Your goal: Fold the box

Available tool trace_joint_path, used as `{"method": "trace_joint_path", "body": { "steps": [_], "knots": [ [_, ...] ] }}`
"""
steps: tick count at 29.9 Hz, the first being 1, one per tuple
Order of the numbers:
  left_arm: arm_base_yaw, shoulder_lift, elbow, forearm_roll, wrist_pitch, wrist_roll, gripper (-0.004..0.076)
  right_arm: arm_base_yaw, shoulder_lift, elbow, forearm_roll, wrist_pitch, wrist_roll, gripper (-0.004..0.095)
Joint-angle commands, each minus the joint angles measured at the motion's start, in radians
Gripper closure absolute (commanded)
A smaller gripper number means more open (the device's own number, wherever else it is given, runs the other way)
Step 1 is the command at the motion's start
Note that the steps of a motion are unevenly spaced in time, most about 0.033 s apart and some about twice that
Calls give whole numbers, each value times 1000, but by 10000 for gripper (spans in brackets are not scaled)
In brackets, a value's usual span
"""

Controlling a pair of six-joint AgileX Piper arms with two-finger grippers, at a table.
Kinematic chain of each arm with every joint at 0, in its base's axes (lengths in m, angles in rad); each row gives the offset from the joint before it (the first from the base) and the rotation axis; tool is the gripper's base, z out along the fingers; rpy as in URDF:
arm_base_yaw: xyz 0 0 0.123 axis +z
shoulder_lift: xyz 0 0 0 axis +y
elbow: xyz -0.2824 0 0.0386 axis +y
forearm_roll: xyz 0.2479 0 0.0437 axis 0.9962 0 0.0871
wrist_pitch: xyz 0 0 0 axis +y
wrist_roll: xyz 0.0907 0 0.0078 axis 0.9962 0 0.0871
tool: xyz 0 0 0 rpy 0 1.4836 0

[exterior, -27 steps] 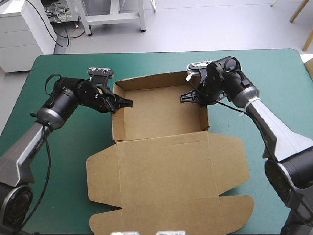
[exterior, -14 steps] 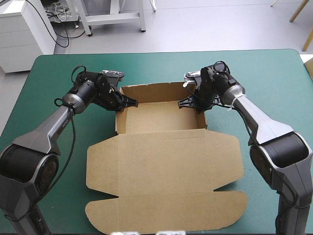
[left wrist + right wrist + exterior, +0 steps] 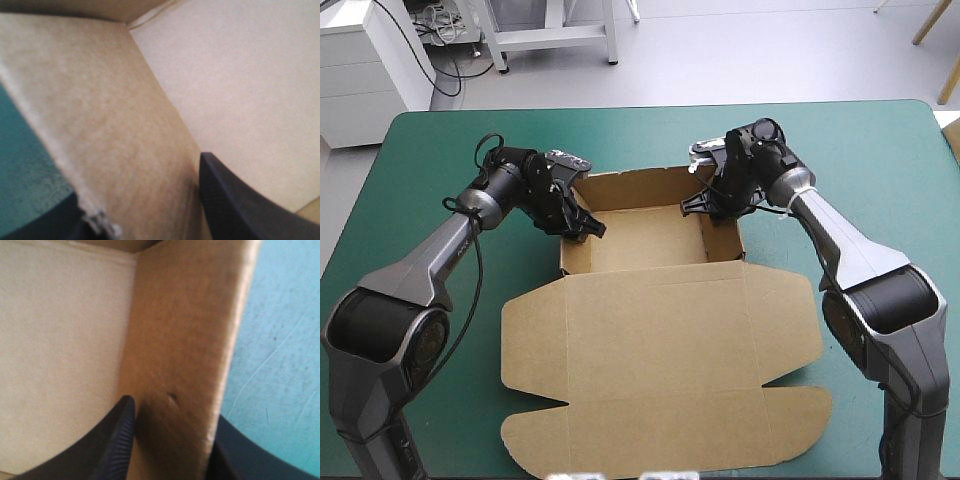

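Observation:
The brown box [image 3: 640,235] lies mid-table as an open tray with raised walls. Its lid [image 3: 660,350] is flat toward the near edge. My left gripper [image 3: 585,222] is at the tray's left wall. In the left wrist view that wall [image 3: 115,125] runs between the left gripper's [image 3: 145,190] black fingers, one inside and one on the teal-green side. My right gripper [image 3: 705,205] is at the right wall. In the right wrist view the right gripper [image 3: 172,412] straddles that wall [image 3: 185,330], one finger inside the tray and one outside.
The flat lid and its side flaps [image 3: 785,320] spread wide and reach close to the table's near edge. Bare teal-green cover [image 3: 430,330] lies left and right of the box and beyond its far wall.
Both arms have come down closer to the table. The left gripper has slid along the left wall toward the lid. The tray's side walls stand closer together than earlier.

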Motion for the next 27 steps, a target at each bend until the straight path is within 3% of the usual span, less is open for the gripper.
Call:
{"method": "trace_joint_path", "body": {
  "steps": [1, 12, 27],
  "knots": [
    [-13, -59, -82, -48, 22, -8, 328, 1, -61, -70, 5, -17, -12, 466],
    [-13, -61, -253, 38, 175, -72, 328, 1, -132, -82, -7, -17, -12, 463],
    [-13, -145, -352, 16, 233, -91, 328, 1, -238, -82, 14, -17, -4, 463]
  ]
}}
